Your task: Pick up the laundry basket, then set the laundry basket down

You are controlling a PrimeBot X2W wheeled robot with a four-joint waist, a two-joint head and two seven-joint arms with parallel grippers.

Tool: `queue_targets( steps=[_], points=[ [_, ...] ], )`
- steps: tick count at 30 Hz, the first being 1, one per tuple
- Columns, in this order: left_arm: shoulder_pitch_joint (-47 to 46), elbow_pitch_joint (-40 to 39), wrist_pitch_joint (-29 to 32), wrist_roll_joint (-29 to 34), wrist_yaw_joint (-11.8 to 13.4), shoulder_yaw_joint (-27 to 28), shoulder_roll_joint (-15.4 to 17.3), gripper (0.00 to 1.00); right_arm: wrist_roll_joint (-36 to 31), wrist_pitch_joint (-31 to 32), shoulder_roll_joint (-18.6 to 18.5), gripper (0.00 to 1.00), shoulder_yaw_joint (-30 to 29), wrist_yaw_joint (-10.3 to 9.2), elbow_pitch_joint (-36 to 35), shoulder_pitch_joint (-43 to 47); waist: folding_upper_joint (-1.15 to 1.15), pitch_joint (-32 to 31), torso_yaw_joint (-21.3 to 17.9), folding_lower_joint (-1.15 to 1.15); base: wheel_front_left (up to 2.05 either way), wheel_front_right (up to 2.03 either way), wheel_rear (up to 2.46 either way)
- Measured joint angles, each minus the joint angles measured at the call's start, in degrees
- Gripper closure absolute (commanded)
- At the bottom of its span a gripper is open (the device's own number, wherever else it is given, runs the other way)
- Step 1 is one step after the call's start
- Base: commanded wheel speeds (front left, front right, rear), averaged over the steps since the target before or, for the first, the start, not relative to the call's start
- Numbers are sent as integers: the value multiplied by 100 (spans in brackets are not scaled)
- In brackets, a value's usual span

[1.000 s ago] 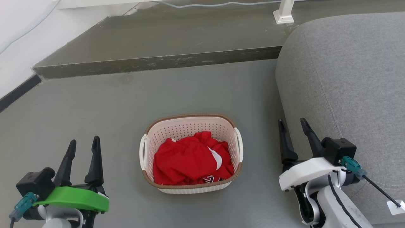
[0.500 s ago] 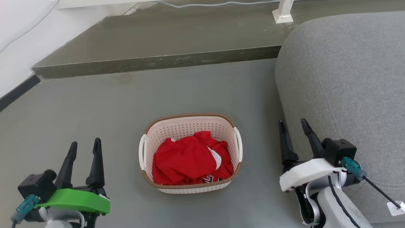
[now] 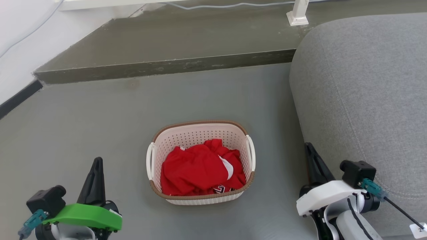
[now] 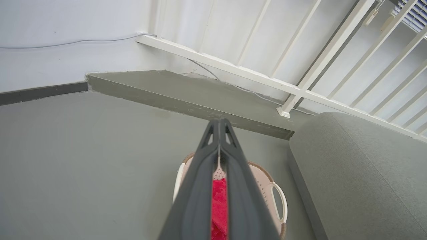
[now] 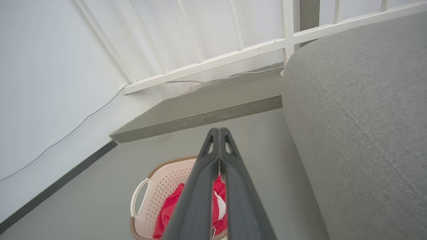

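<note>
Movement at both arms: the left end effector (image 3: 96,165) and the right end effector (image 3: 311,151), spread wide a second ago, are now clenched on nothing. The laundry basket (image 3: 200,132) rests untouched on the floor (image 3: 100,116) between them, red garment (image 3: 195,166) inside, so lifting hasn't begun; I'd guess they must reopen first

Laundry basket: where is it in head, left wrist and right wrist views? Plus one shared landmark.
Head: cream perforated plastic laundry basket lower centre.
Left wrist: basket bottom centre, partly behind the left claw.
Right wrist: basket bottom, left of centre, partly behind the right claw.
Landmark: grey fabric sofa at the right in all three.
</note>
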Motion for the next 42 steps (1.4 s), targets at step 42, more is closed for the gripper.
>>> queue_targets(
  steps=[42],
  points=[
    [-10, 162, 834, -2592, -1, 380, -77, 100, 3350, 693, -115, 100, -881, 428, -131, 7, 0, -259, 18, 0, 0, 0, 0]
  ],
)
